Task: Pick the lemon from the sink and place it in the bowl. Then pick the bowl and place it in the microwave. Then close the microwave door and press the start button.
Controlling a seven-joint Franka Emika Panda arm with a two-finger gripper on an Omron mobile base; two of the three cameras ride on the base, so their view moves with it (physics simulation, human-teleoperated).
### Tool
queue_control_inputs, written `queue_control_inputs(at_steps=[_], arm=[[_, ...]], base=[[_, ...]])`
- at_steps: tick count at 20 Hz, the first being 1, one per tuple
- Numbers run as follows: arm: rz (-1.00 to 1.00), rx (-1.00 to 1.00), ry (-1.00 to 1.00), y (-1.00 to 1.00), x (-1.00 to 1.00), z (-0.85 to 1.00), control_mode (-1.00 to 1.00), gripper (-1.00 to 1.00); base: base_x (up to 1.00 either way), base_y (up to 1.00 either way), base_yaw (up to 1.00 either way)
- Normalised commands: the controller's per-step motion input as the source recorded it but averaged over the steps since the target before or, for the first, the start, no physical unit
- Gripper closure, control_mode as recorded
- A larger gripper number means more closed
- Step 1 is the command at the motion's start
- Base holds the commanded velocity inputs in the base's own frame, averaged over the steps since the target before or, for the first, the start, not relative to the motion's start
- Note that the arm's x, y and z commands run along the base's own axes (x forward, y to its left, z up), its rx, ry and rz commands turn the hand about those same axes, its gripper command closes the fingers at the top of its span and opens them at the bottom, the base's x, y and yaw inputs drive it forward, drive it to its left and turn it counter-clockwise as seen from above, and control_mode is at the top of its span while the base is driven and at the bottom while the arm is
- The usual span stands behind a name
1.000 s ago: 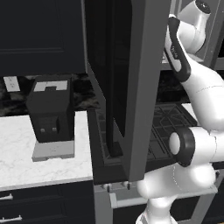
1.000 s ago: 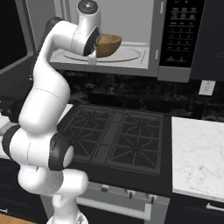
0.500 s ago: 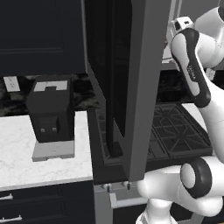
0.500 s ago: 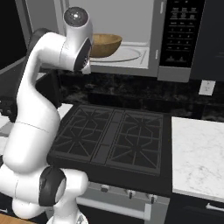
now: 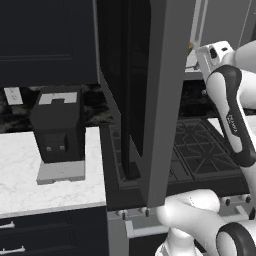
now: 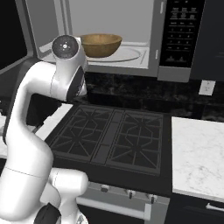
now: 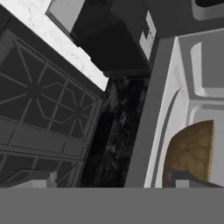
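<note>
Now we see the arm (image 6: 39,113) bent high in front of the stove (image 6: 113,135), its upper joint raised to the level of the microwave (image 6: 131,39) and the wrist turned down. Our hand camera looks along the front edge of the open microwave, over the stove grates and the dark backsplash. We cannot tell how the fingers stand, wide or narrow. The bowl (image 6: 100,44) sits on the glass plate (image 6: 127,54) inside the microwave. The microwave door (image 5: 150,100) stands wide open. A coffee machine (image 5: 57,127) stands on the white bench (image 5: 30,175) left of the stove.
</note>
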Motion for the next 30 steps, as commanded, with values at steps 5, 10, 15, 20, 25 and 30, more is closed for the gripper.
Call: queue_control_inputs(at_steps=[5, 10, 15, 20, 25, 30], arm=[[0.00, -0.13, 0.03, -0.14, 0.00, -0.41, -1.00, -1.00], [-0.07, -0.17, 0.01, -0.24, 0.00, -0.36, -1.00, -1.00], [-0.19, -0.20, 0.04, -0.16, -0.01, -0.45, -1.00, -1.00], [-0.26, -0.23, 0.01, -0.07, -0.16, -0.46, -1.00, -1.00], [-0.30, -0.25, 0.00, -0.05, -0.20, -0.41, -1.00, -1.00], [-0.25, -0.30, 0.00, 0.00, -0.25, -0.17, -1.00, -1.00]], base=[[0.00, 0.00, 0.00], [0.00, 0.00, 0.00], [0.00, 0.00, 0.00], [0.00, 0.00, 0.00], [0.00, 0.00, 0.00], [0.00, 0.00, 0.00]])
